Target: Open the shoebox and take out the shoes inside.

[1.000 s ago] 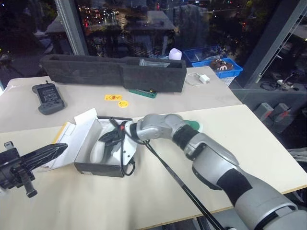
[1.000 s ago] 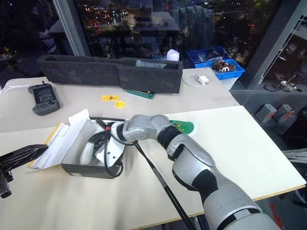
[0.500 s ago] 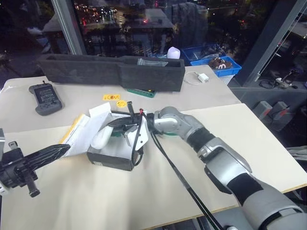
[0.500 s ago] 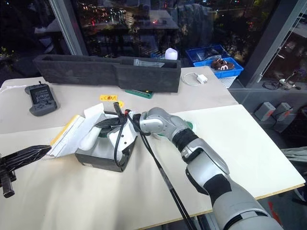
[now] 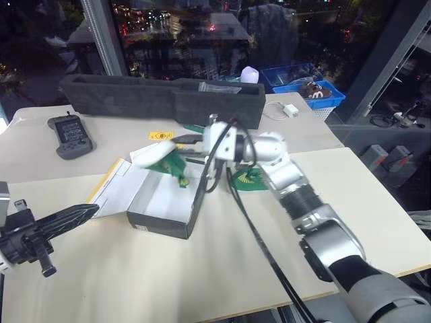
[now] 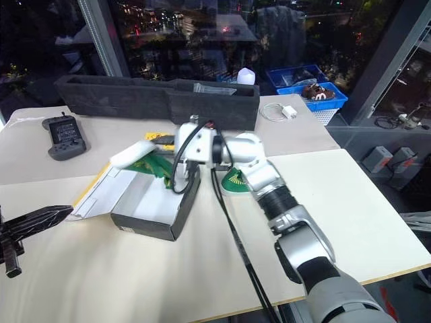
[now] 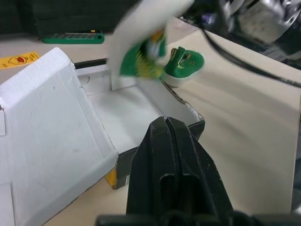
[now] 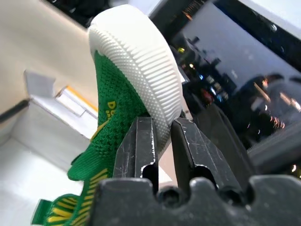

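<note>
Now the second shoe [image 5: 158,159] is in hand: the right claw [image 8: 160,136] is clamped on its heel edge, white sole turned up, and holds it in the air above the far end of the open shoebox [image 5: 168,205]. The box sits mid-surface with its lid [image 5: 121,192] folded back to the left and its white inside bare as far as can be seen. The first shoe [image 5: 248,179] lies on the surface [image 5: 350,188] just right of the box, partly behind the right arm. The left claw [image 5: 64,219] hangs closed and empty near the left edge, pointing toward the box, well short of it.

So the step looks like the last removal. The next move likely calls for carrying the held shoe clear of the box walls to a bare patch, probably beside its mate, lowering it until the sole or side rests, then letting go. The grip is on a thin edge, so a quick swing could let the shoe twist or slip.
</note>
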